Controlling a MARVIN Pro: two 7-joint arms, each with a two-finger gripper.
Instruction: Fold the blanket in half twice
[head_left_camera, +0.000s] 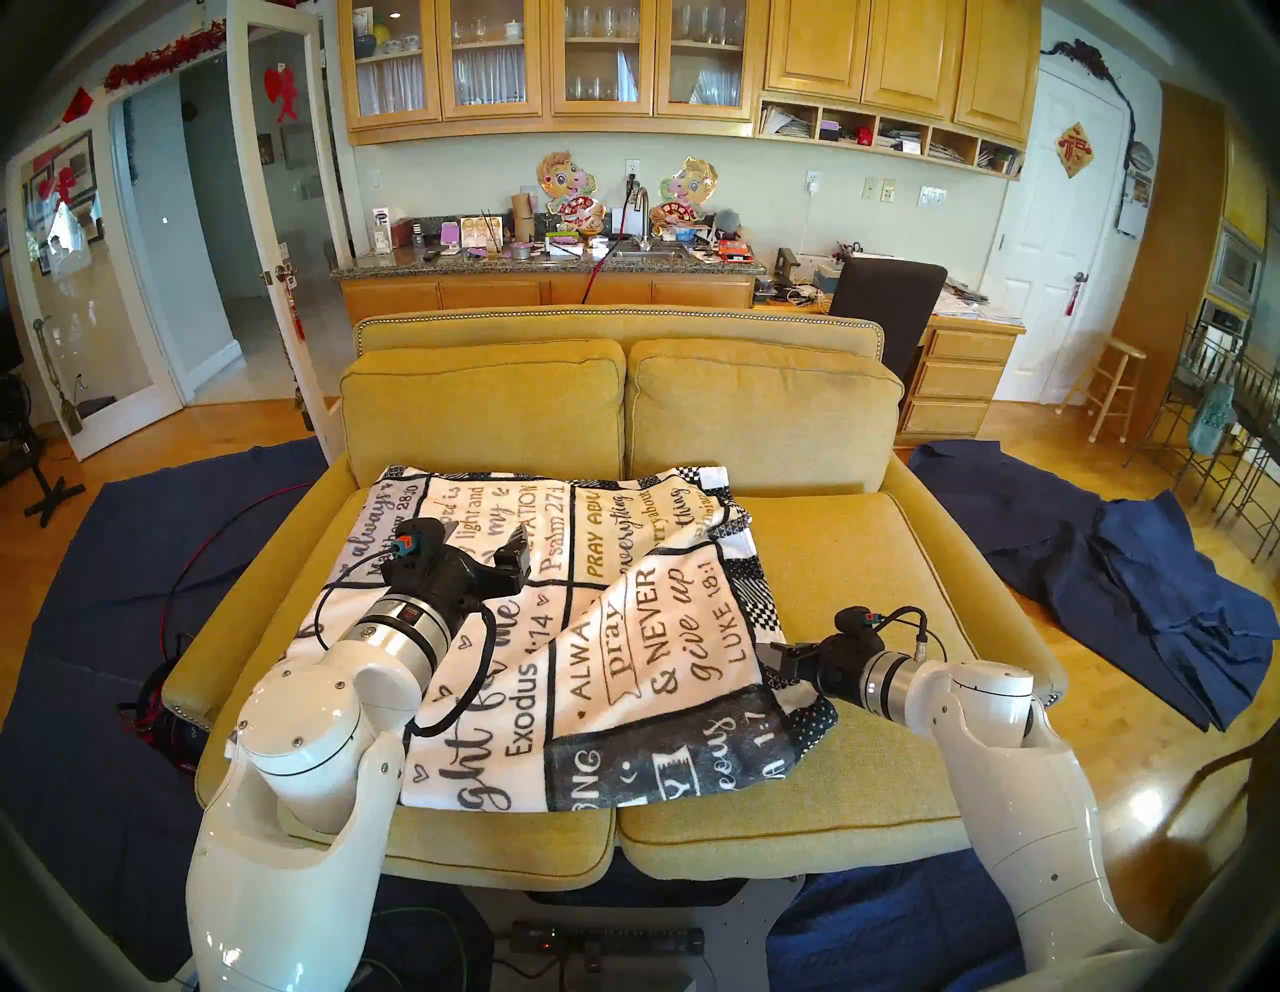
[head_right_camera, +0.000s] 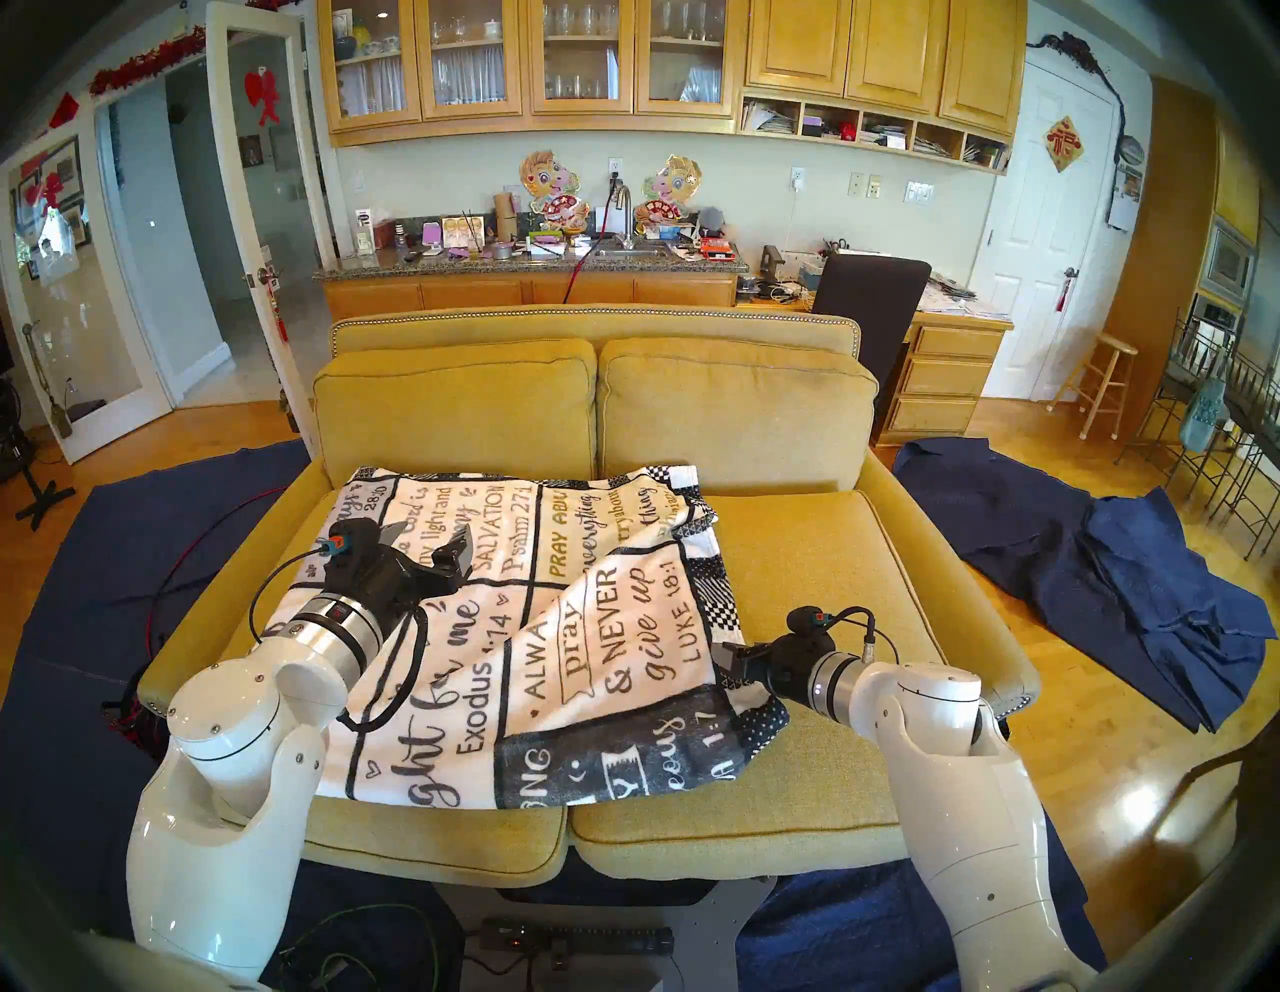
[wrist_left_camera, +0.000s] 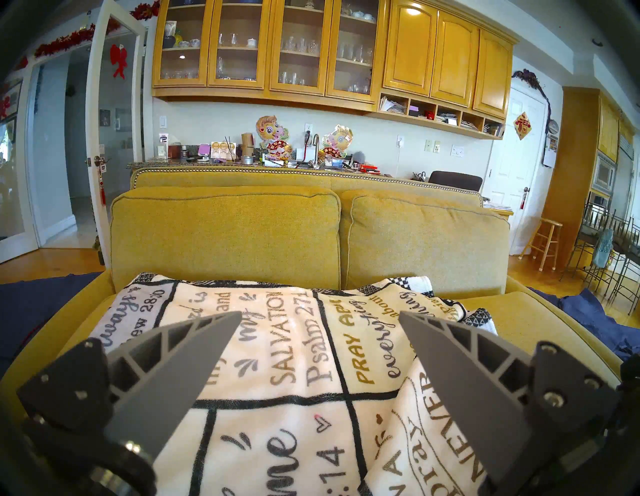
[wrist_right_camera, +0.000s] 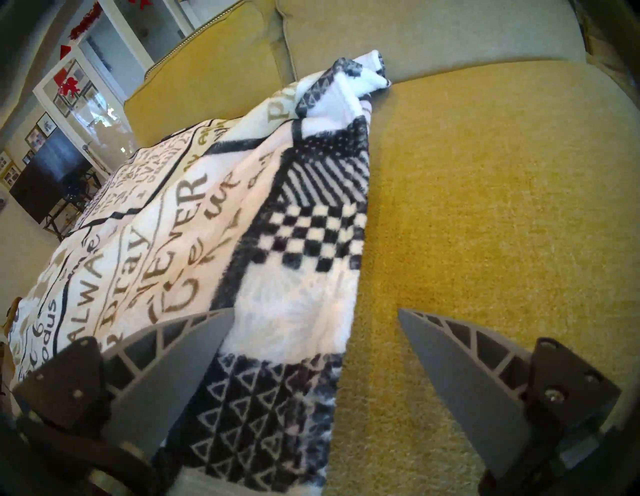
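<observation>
The blanket (head_left_camera: 554, 623), soft, limp fleece spread on the sofa (head_left_camera: 866, 554), probably grips best at its checked border, at nine o'clock from the wide-open, empty right gripper (wrist_right_camera: 315, 329).

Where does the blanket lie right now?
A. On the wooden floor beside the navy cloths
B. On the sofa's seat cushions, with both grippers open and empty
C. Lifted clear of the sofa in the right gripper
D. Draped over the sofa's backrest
B: the blanket rests on the yellow sofa seat; the left gripper and right gripper both show spread, empty fingers.
</observation>
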